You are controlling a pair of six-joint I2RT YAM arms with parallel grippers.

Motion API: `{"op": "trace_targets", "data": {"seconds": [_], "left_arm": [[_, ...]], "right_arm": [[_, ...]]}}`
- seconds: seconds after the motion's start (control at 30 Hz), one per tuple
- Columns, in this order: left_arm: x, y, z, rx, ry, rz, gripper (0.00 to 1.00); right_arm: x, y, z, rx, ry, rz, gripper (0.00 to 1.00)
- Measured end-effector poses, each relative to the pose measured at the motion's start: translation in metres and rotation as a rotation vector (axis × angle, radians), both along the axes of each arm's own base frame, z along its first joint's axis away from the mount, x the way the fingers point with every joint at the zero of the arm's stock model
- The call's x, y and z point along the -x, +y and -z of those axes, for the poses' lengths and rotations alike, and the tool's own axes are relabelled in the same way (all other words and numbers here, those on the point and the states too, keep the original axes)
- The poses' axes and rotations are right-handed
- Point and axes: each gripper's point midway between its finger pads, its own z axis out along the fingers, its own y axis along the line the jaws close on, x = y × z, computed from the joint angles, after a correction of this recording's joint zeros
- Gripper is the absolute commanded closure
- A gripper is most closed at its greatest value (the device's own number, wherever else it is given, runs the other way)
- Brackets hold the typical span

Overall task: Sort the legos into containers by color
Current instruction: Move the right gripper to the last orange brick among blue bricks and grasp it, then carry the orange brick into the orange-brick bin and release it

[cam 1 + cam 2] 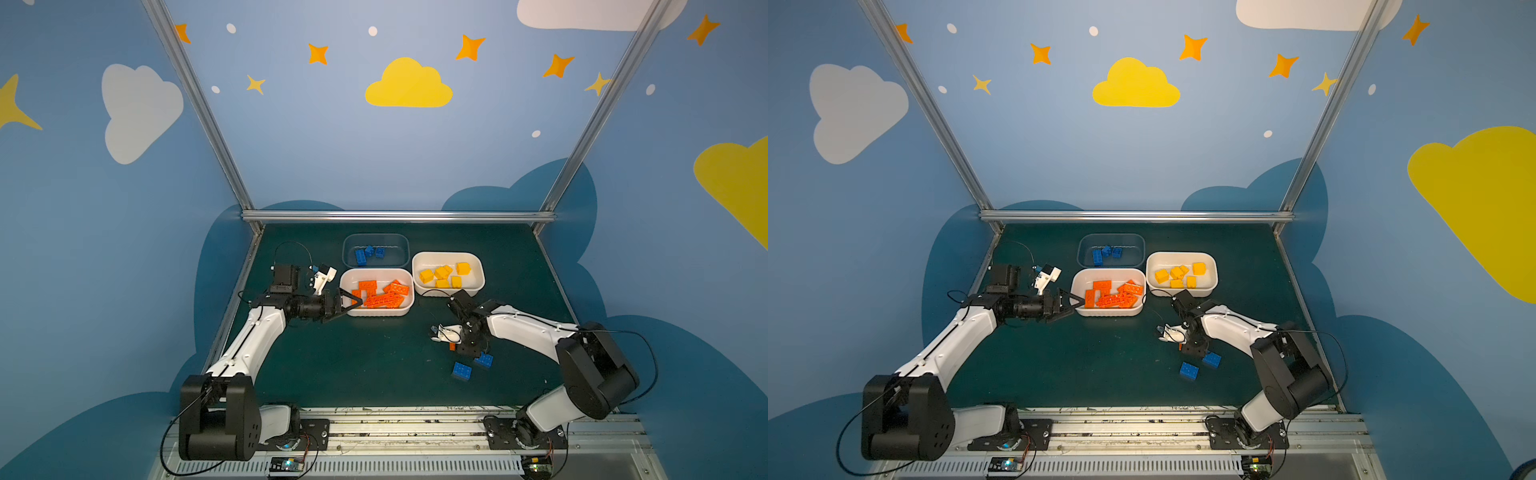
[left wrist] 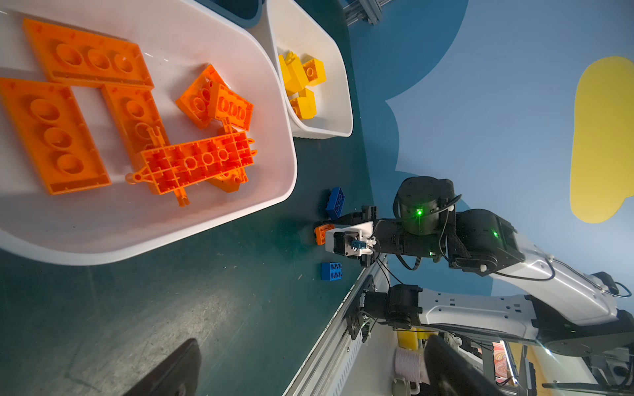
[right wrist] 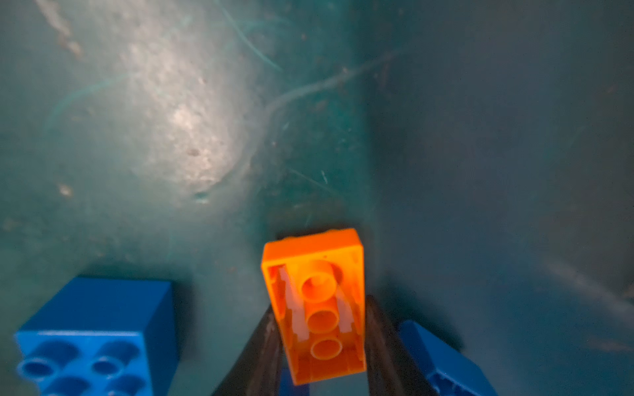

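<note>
Legos mostly sorted. 4 are loose on the green mat: 1 orange brick and 3 blue bricks just beside it, 2 at its 4 and 5 o'clock in a top view, 1 hidden there by the right arm.

Right gripper is down on the orange brick, which lies underside up. Both dark fingers press its long sides: a pinch. Long axis runs straight out along the fingers, about half the brick past the tips. Brick is at mat level; lifted clear or not, cannot tell.

Key relation: orange tub lies at 10 o'clock from the brick, open mat between. Yellow tub sits at 12 o'clock, also near, so a wrong drop is possible. Clear tub, with blue pieces, is farther back.

Left gripper hangs at the orange tub's 8 o'clock rim, its fingers spread wide, holding nothing. Right arm has the brick. Judged next: lift, carry toward 10 o'clock.
</note>
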Motion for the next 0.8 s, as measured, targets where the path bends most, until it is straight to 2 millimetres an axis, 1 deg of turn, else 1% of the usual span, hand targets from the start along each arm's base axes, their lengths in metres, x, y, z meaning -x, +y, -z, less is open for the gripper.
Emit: {"op": "trace_targets", "data": {"seconds": [0.13,0.33,0.43,0.53,0.6,0.67,0.8], "left_arm": [[0.0,0.0,0.0,0.0,0.0,0.0,0.0],[0.001,0.0,0.0,-0.001,-0.003,0.002,0.0],[0.001,0.0,0.0,-0.004,-0.002,0.004,0.0],[0.001,0.002,-0.004,-0.009,-0.006,0.001,0.0],[-0.001,0.005,-0.008,-0.012,-0.013,-0.009,0.0],[-0.003,0.01,-0.014,-0.015,-0.03,-0.025,0.0],[-0.005,0.02,-0.022,-0.018,-0.05,-0.062,0.0]], "right_arm": [[-0.001,0.001,-0.001,-0.015,0.025,0.033,0.77],[-0.002,0.005,-0.005,-0.05,0.048,0.094,0.78],[-0.005,0.012,-0.017,-0.091,0.043,0.122,0.78],[-0.014,0.028,-0.043,-0.168,0.005,0.134,0.78],[-0.022,0.044,-0.065,-0.237,-0.031,0.121,0.78],[-0.028,0.069,-0.09,-0.332,-0.056,0.076,0.78],[-0.04,0.116,-0.13,-0.499,-0.089,0.0,0.77]]}}
